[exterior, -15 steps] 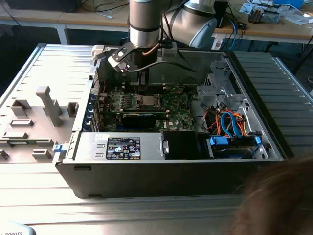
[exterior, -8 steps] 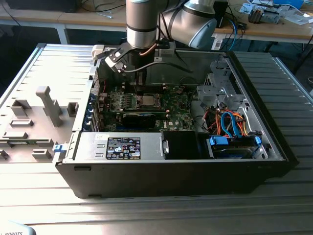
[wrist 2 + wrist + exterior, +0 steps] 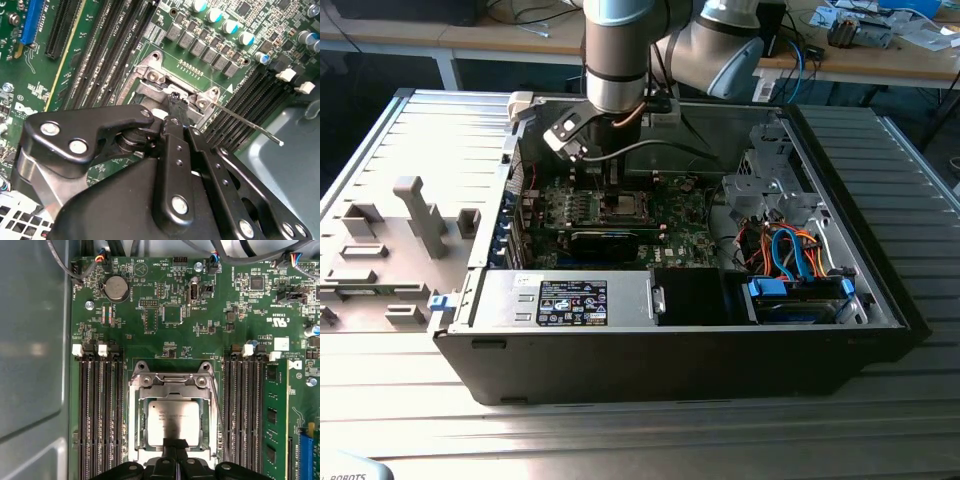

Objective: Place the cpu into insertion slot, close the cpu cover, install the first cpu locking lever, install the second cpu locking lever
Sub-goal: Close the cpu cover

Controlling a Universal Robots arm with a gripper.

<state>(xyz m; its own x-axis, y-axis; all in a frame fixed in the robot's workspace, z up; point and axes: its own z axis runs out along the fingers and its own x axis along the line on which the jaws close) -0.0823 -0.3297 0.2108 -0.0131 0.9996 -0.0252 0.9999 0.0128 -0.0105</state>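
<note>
The cpu (image 3: pixel 172 421), a dull silver square, lies in the insertion slot (image 3: pixel 141 440) on the green motherboard (image 3: pixel 165 335). The silvery cpu cover (image 3: pixel 170 384) lies flat around it, framing the chip. My gripper (image 3: pixel 174 444) hangs over the slot's edge with its black fingertips pressed together and nothing visible between them. In the second wrist view the gripper (image 3: pixel 175 102) reaches the slot's metal rim (image 3: pixel 150 75). A thin wire locking lever (image 3: pixel 245 122) slants out from the rim corner over the memory slots. In the exterior view the gripper (image 3: pixel 610 185) stands just above the slot (image 3: pixel 620 207).
Black memory slots (image 3: pixel 100 410) flank the socket on both sides (image 3: pixel 245 405). The grey case wall (image 3: pixel 30 365) runs close by. The open case holds a power supply (image 3: pixel 565 300), a drive cage (image 3: pixel 770 185) and coloured cables (image 3: pixel 790 250). A grey fixture (image 3: pixel 420 215) stands at the exterior view's left.
</note>
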